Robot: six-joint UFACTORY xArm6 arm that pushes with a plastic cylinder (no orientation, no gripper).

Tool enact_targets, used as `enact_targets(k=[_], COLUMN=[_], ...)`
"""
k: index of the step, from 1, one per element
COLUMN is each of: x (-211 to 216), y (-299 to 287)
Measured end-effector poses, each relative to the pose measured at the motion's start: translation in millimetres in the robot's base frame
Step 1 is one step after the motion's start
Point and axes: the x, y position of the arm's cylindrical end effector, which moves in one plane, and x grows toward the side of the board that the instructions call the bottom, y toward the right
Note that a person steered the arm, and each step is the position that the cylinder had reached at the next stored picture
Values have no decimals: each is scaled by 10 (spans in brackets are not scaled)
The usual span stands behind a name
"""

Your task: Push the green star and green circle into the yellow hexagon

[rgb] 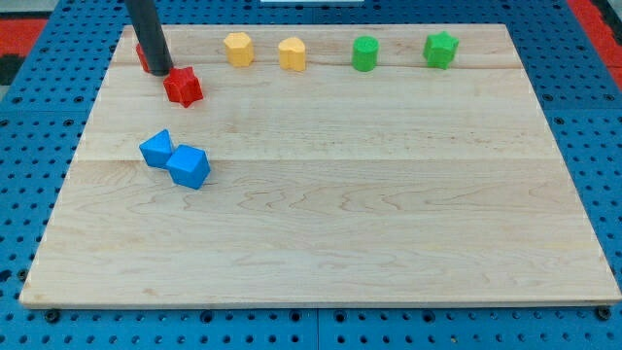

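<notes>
Pale wooden board [321, 243] rests on a blue pegboard bench [29, 194], and all the blocks sit in its upper half. Along the view's top edge runs a row: a yellow hexagon [238, 49], then just to its right a second yellow block [292, 53] whose shape I cannot make out, then the green circle [364, 53], then the green star [440, 49] farthest toward the view's right. None of these four touch one another; the second yellow block stands between the hexagon and the green circle.

The dark rod comes down from the view's top left, and my tip [161, 72] rests at the upper left of the board, just beside the red star [183, 87], on that star's upper-left side. A second red block [143, 56] shows only as a sliver behind the rod. The rod has no claw to open or close; it holds nothing.

Both green blocks lie well apart from my tip, far off toward the view's right, with the two yellow blocks in between. Two blue blocks [175, 158], touching each other, lie below the red star
</notes>
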Motion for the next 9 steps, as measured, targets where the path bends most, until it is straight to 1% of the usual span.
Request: enact_targets(k=[1,2,3,4,5,6,7,8,9], x=[-85,-421,-239,-89,-272,-551,-488,408,715], y=[182,285,1161,1820,1233,1792,2278,2507,2471])
